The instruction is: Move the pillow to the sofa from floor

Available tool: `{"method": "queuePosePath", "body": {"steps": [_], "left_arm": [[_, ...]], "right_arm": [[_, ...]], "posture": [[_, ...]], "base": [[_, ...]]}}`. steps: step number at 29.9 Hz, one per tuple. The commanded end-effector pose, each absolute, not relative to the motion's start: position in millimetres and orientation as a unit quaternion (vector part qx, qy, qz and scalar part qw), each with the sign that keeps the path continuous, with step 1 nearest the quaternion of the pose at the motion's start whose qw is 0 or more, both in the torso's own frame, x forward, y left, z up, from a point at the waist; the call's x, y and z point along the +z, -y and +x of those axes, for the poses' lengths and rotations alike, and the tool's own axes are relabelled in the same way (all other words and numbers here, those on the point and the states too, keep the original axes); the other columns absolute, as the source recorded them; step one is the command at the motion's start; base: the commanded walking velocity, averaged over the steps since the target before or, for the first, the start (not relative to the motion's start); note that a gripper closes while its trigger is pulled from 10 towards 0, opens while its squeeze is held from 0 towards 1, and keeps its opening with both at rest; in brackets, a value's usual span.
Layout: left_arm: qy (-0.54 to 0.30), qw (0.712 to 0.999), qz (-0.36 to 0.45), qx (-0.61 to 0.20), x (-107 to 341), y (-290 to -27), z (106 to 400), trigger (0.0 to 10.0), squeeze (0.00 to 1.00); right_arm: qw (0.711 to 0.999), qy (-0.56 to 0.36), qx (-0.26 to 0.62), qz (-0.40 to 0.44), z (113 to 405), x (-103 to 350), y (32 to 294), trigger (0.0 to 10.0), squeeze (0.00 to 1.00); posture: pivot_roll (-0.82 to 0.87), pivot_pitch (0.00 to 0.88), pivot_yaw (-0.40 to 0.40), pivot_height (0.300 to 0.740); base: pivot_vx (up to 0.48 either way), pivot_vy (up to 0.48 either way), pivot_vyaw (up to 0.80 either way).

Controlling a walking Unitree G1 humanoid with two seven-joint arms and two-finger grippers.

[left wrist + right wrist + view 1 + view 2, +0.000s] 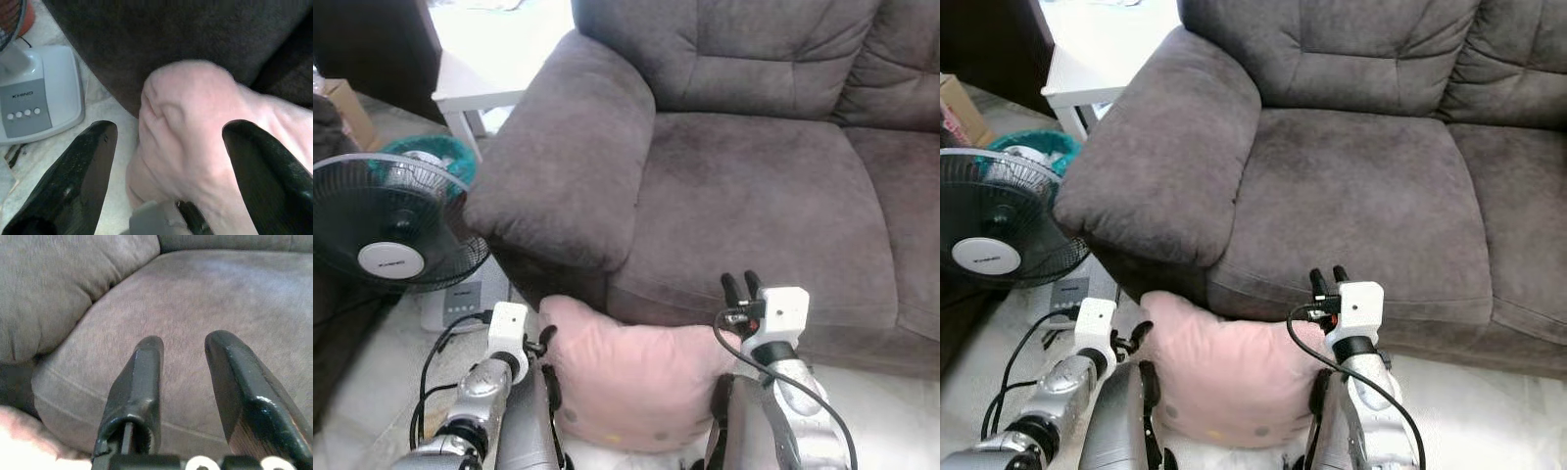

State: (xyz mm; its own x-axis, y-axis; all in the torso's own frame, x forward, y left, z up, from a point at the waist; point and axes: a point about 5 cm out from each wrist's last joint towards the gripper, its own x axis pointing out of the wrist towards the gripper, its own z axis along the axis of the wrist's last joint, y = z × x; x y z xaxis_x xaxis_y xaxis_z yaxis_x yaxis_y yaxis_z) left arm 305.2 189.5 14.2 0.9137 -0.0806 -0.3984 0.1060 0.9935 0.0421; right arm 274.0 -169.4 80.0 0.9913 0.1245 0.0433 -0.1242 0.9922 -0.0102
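Pink pillow (636,377) on floor against grey sofa (754,186); left claw (166,161) open round its corner, right claw (183,382) slightly open, empty, should drop w/ left for a two-sided squeeze.

You get bright daylight from the upper left, blowing out the white tabletop (475,83). The sofa (754,186) stays evenly lit and sharp; both wrist views look soft and blurred.

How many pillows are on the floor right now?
1: a pink pillow on the floor against the sofa front, between the left gripper and right gripper. Others may be hidden beyond the frame.
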Motion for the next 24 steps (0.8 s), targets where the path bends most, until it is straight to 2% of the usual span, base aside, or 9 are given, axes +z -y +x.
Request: {"method": "queuePosePath", "body": {"steps": [1,10,16,24], "left_arm": [[-0.215,0.976,0.023,-0.036,12.2,-190.6,304.9,10.0,0.00],[-0.209,0.978,0.002,-0.024,19.7,-191.6,312.9,10.0,0.00],[-0.213,0.977,0.005,-0.007,20.5,-199.9,312.6,10.0,0.00],[-0.222,0.975,0.023,0.023,19.5,-215.5,309.0,10.0,0.00]], "right_arm": [[0.997,0.033,0.070,-0.005,276.0,89.1,170.2,10.0,0.00],[0.994,0.055,0.090,-0.010,284.9,111.1,171.3,10.0,0.00],[0.993,0.047,0.111,-0.014,286.2,114.0,167.5,10.0,0.00],[0.993,0.025,0.114,-0.024,281.3,110.8,175.1,10.0,0.00]], "posture": [[0.04,0.173,-0.062,0.493],[0.01,0.227,-0.117,0.493],[0.01,0.270,-0.148,0.493],[-0.01,0.313,-0.181,0.493]], "base": [[0.000,0.000,0.00],[0.000,0.000,0.00],[0.000,0.000,0.00],[0.000,0.000,0.00]]}}
